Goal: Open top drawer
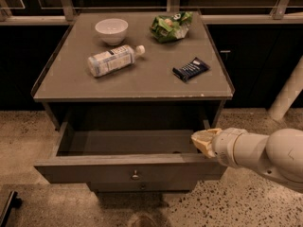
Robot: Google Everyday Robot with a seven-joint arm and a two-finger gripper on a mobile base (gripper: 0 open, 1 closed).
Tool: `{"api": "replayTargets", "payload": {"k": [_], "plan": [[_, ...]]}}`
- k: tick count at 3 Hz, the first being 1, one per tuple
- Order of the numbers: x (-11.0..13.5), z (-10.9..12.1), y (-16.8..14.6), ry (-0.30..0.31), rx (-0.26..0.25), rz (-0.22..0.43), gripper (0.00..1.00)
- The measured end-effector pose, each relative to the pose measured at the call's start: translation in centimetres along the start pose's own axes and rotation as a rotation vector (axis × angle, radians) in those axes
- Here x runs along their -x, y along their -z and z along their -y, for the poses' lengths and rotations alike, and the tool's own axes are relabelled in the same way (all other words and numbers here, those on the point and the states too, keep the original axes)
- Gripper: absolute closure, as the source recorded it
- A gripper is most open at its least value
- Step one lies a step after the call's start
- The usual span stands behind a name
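The top drawer (109,171) is pulled well out from under the grey tabletop. Its flat grey front has one small round metal knob (135,175) at its centre. The inside looks bare. A lower drawer front (142,187) shows just below it, pushed in. My gripper (202,142) sits at the drawer's right end, just above its front rim and right side wall, at the tip of my white arm (265,157), which comes in from the right.
On the tabletop (137,79) lie a white bowl (111,30), a plastic bottle on its side (112,60), a green snack bag (171,26) and a dark snack bar (190,69). A white post (288,93) stands at the right. Speckled floor lies around the cabinet.
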State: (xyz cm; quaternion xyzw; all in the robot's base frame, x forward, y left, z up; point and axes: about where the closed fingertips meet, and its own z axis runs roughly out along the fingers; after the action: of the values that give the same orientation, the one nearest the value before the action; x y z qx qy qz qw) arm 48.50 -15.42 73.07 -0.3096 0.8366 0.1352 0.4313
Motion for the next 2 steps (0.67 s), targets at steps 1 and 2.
{"api": "replayTargets", "payload": {"k": [1, 2], "plan": [[-0.01, -0.01, 0.0, 0.001, 0.0, 0.0, 0.59], [-0.01, -0.01, 0.0, 0.001, 0.0, 0.0, 0.36]]}}
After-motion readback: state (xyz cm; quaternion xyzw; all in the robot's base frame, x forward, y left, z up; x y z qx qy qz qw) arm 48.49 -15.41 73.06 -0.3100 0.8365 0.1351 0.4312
